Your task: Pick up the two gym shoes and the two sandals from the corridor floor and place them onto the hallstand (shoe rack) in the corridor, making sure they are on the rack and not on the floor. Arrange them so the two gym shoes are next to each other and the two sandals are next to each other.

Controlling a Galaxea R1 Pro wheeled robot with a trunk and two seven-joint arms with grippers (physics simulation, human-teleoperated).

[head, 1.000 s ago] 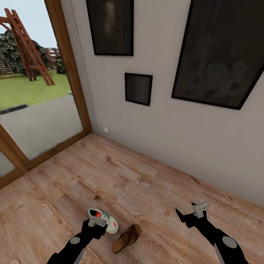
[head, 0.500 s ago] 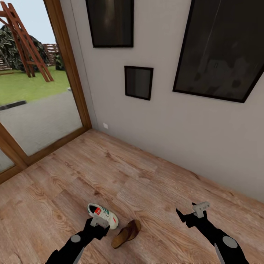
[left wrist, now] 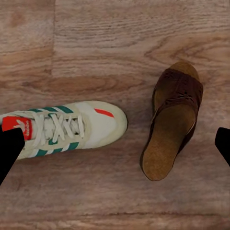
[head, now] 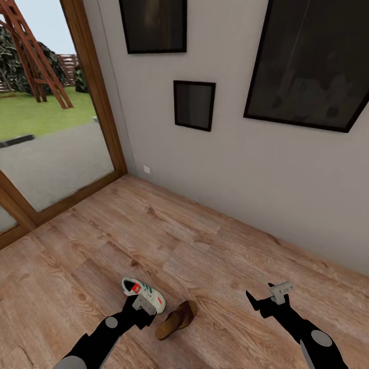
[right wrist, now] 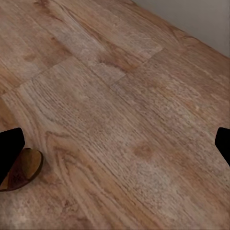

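Left pincer [head: 139, 307], jaws wide and empty, has advanced over the gap between the gym shoe [head: 143, 295] and a sandal [head: 177, 319] on the corridor floor [head: 205, 246]: grasp imminent. Right pincer [head: 266, 298] hovers spread, empty. Beyond, framed pictures [head: 193, 105] on the wall.

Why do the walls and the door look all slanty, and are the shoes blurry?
In the head view the wall and door frame lean because the camera tilts downward with a wide lens; the dark picture frames look smudgy. In the left wrist view the gym shoe and sandal are sharp, with soft shadows on the floor.
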